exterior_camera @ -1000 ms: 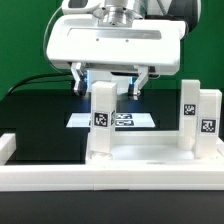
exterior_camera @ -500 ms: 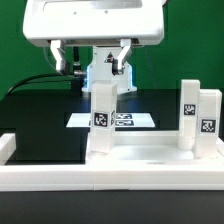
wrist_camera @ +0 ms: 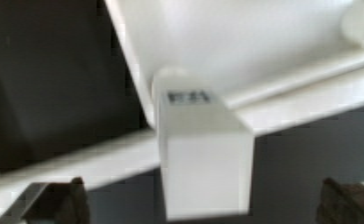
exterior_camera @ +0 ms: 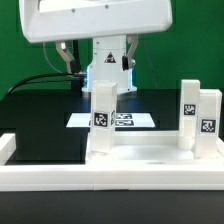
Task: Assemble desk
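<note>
The white desk tabletop panel [exterior_camera: 150, 158] lies behind the barrier wall. Three white leg posts stand upright on it: one at the exterior view's left [exterior_camera: 103, 116] and two at the right [exterior_camera: 188, 120] [exterior_camera: 207, 126], each with a black-and-white tag. My gripper [exterior_camera: 98, 58] hangs open and empty above the left post, clear of its top. In the wrist view the post [wrist_camera: 205, 150] stands between my spread fingertips [wrist_camera: 54, 200], with the panel [wrist_camera: 214, 40] under it. A fourth post is not in view.
The long white barrier wall [exterior_camera: 110, 182] runs across the front. The marker board [exterior_camera: 130, 121] lies flat on the black table behind the left post. A green backdrop stands at the rear.
My gripper has risen straight up from around the left post's top and now sits well above it. The posts and panel have not moved.
</note>
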`<move>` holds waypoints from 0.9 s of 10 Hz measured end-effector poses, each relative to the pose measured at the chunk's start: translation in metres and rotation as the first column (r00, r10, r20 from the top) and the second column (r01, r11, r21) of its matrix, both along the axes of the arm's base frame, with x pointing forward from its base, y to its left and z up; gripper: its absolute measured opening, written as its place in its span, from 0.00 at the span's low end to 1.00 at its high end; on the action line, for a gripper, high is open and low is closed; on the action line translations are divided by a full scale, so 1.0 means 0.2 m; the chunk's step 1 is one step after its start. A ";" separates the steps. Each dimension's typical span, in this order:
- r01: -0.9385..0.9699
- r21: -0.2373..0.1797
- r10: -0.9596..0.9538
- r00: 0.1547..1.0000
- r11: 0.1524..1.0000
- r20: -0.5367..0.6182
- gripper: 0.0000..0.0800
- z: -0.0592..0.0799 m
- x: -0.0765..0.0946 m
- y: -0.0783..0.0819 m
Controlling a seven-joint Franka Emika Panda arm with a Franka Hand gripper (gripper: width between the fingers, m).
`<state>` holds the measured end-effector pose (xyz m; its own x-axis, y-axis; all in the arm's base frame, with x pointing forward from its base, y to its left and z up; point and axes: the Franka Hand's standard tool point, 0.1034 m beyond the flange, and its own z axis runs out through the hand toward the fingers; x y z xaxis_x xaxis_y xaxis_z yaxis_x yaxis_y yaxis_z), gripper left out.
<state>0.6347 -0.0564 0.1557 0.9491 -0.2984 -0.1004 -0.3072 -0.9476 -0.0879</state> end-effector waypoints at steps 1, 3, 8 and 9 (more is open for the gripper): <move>-0.002 -0.006 0.002 1.000 1.000 -0.003 0.81 -0.04 0.02 0.01; -0.003 -0.017 0.003 1.000 1.000 0.004 0.81 -0.10 0.00 0.02; 0.029 -0.029 -0.029 1.000 0.999 -0.007 0.47 -0.13 -0.01 0.03; 0.028 -0.030 -0.028 1.000 0.999 -0.006 0.36 -0.13 -0.01 0.03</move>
